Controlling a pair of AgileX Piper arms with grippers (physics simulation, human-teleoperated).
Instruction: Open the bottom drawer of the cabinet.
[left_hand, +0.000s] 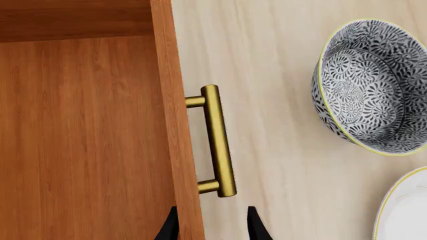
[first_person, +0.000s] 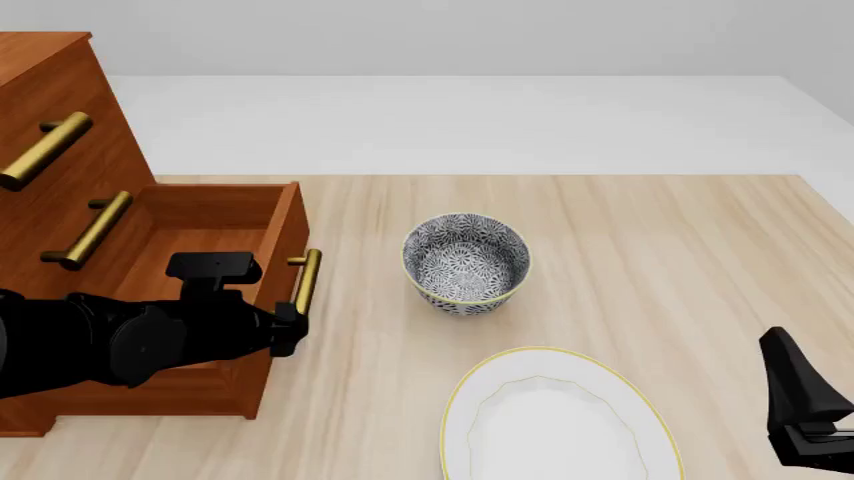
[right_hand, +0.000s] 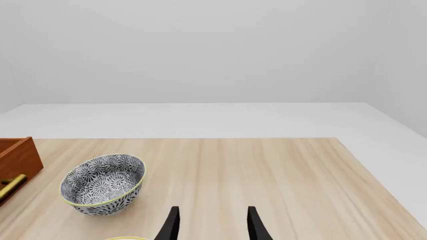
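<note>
Left gripper: fingers apart, straddling the drawer front, below the handle.
Drawer: pulled out of cabinet.
Right gripper: parted, idle.

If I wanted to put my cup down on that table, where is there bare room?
The widest bare wood lies right of the patterned bowl and beyond the white plate, out to the table's right edge. It is crowded between the open bottom drawer and the bowl, where the left pincer hangs by the handle.
</note>
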